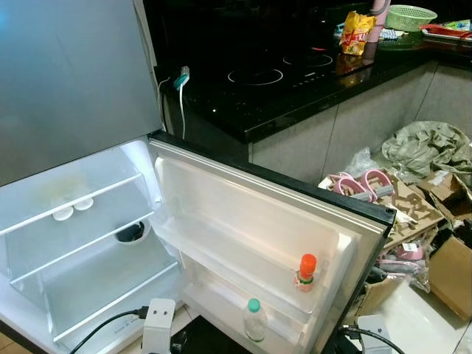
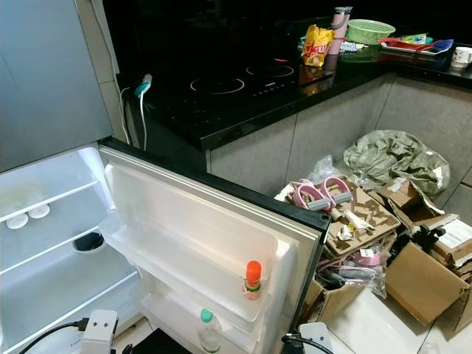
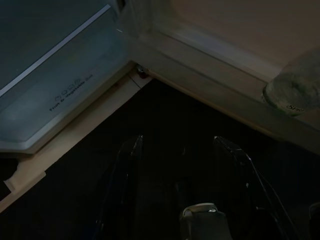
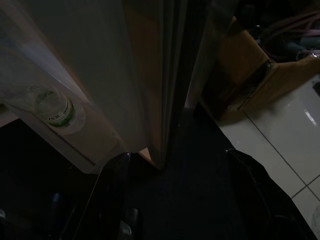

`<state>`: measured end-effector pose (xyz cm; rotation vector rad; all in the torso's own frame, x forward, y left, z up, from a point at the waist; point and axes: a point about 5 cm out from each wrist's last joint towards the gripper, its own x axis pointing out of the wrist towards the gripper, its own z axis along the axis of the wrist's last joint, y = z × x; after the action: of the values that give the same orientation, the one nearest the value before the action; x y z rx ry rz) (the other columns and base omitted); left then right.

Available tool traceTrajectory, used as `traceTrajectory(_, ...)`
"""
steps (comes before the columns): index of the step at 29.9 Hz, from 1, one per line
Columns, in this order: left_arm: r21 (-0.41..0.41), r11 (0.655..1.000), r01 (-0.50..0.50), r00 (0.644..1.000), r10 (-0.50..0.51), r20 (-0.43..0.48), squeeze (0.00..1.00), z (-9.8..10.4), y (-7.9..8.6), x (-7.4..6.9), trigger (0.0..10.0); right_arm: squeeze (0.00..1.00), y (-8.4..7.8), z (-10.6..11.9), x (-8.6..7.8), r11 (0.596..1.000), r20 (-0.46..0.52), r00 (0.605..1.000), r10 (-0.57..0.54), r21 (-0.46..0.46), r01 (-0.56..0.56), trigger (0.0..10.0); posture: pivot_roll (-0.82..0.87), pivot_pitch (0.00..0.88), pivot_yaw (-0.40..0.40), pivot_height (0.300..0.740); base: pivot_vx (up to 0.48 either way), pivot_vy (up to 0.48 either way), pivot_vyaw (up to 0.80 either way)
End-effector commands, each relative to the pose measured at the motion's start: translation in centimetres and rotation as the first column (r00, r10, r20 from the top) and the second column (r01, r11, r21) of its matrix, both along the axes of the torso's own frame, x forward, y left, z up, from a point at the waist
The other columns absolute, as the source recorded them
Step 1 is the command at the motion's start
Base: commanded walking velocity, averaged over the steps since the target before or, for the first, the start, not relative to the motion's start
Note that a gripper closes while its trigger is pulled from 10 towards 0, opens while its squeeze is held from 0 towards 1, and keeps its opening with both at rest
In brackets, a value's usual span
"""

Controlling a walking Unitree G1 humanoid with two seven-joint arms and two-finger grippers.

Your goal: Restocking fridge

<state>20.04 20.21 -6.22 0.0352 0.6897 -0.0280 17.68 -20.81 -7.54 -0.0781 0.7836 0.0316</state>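
The fridge stands open in front of me, its door (image 1: pixel 251 221) swung out to my right. An orange-capped bottle (image 1: pixel 306 273) stands upright in the middle door shelf. A clear bottle with a green cap (image 1: pixel 254 320) stands in the lower door shelf, and its base (image 3: pixel 292 90) shows from below. The lit glass shelves (image 1: pixel 81 214) inside hold two small white round things (image 1: pixel 72 209). My left gripper (image 3: pixel 177 142) hangs low by the fridge's bottom corner, open and holding nothing. My right gripper (image 4: pixel 177 155) is low under the door's outer edge, open too.
A black counter with an induction hob (image 1: pixel 258 76) runs behind the door, carrying a snack bag (image 1: pixel 357 33) and a green basket (image 1: pixel 409 16). Cardboard boxes (image 2: pixel 420 280), pink items (image 2: pixel 321 193) and a crumpled bag (image 2: pixel 394 158) crowd the tiled floor on the right.
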Motion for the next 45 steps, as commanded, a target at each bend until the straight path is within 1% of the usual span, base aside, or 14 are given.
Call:
traceTrajectory(1,0.006,1.0,-0.001,1.0,0.001,-0.022,0.0,-0.23,0.16,-0.31,10.0,0.0,-0.1,-0.07,-0.08,1.0,-0.012,1.0,-0.002,-0.011,0.002,10.0,-0.05,0.024,0.015,0.74,0.0,0.0,0.0)
traceTrajectory(8,-0.018,1.0,-0.014,0.999,0.014,-0.031,0.0,-0.31,0.07,-0.34,10.0,0.0,-0.15,-0.09,-0.01,1.0,-0.018,1.0,-0.013,-0.019,0.012,10.0,-0.05,0.024,0.015,0.74,0.0,0.0,0.0)
traceTrajectory(11,-0.017,1.0,-0.013,0.999,0.012,-0.033,0.0,-0.31,0.06,-0.32,10.0,0.0,-0.14,-0.11,-0.03,1.0,-0.022,1.0,-0.014,-0.018,0.013,10.0,-0.05,0.025,0.015,0.74,0.0,0.0,0.0)
traceTrajectory(39,-0.003,1.0,-0.006,0.999,0.006,-0.044,0.0,-0.33,0.09,-0.23,10.0,0.0,-0.01,-0.23,-0.15,1.0,-0.035,0.999,-0.017,-0.008,0.017,10.0,-0.05,0.022,0.019,0.74,-0.338,0.0,0.0)
traceTrajectory(45,0.008,1.0,-0.013,0.999,0.013,-0.05,0.0,-0.39,0.07,-0.26,10.0,0.0,-0.17,-0.24,-0.25,1.0,-0.036,0.999,-0.014,-0.01,0.013,10.0,-0.06,0.018,0.018,0.74,0.0,0.0,0.0)
